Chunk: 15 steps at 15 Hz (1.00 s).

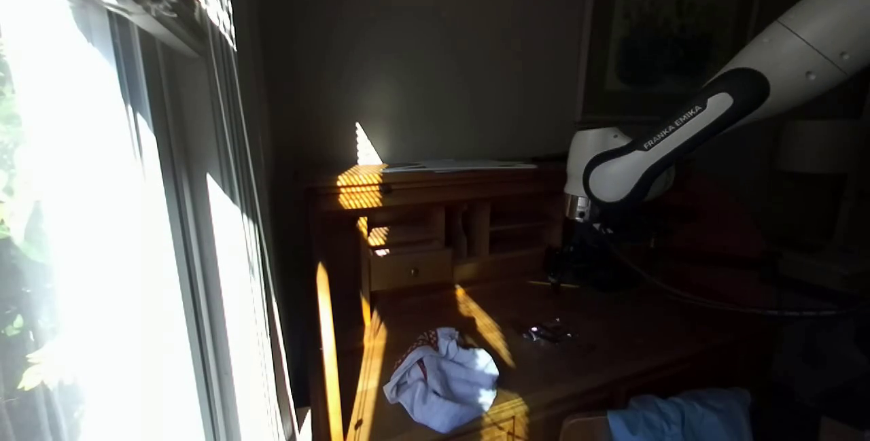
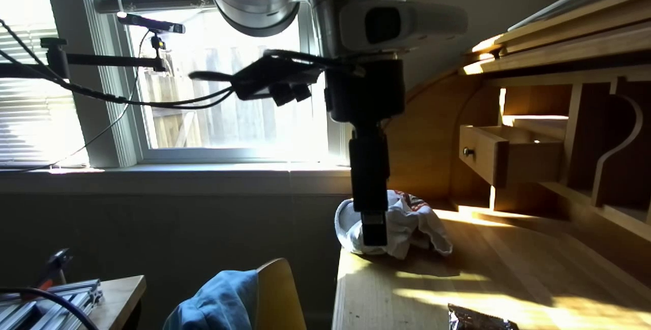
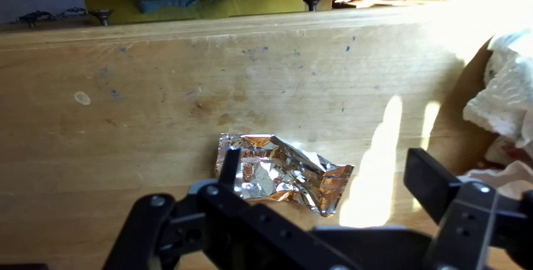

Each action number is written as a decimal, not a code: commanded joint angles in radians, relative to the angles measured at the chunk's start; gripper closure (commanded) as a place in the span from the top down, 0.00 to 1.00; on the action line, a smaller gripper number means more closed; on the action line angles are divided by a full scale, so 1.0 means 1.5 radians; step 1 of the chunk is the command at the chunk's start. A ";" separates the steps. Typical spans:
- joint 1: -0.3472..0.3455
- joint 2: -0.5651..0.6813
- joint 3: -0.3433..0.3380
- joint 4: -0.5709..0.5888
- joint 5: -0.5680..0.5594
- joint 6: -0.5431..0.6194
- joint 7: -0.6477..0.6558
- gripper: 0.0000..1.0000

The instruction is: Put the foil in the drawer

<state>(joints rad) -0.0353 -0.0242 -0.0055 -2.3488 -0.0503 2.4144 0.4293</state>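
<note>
Gripper (image 3: 325, 170) spread above the desk (image 3: 166, 112), foil (image 3: 287, 174) below, bunched cloth (image 1: 445, 381) before pulled-out drawer (image 2: 485, 156)

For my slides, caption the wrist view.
Foil packet on a marked wooden desktop, partly hidden by the open gripper, with a white cloth at the right edge.

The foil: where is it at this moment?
In the wrist view, the foil lies on the desk, a little below the picture's middle, left of the white cloth at the right edge.
</note>
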 commanded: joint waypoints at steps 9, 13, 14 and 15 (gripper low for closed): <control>0.000 0.060 -0.014 -0.007 -0.064 0.112 0.084 1.00; 0.008 0.149 -0.043 0.028 -0.084 0.221 0.120 1.00; 0.015 0.171 -0.054 0.036 -0.085 0.234 0.129 1.00; 0.021 0.188 -0.064 0.042 -0.077 0.246 0.125 1.00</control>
<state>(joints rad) -0.0327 0.1611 -0.0581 -2.3386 -0.1403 2.7255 0.5696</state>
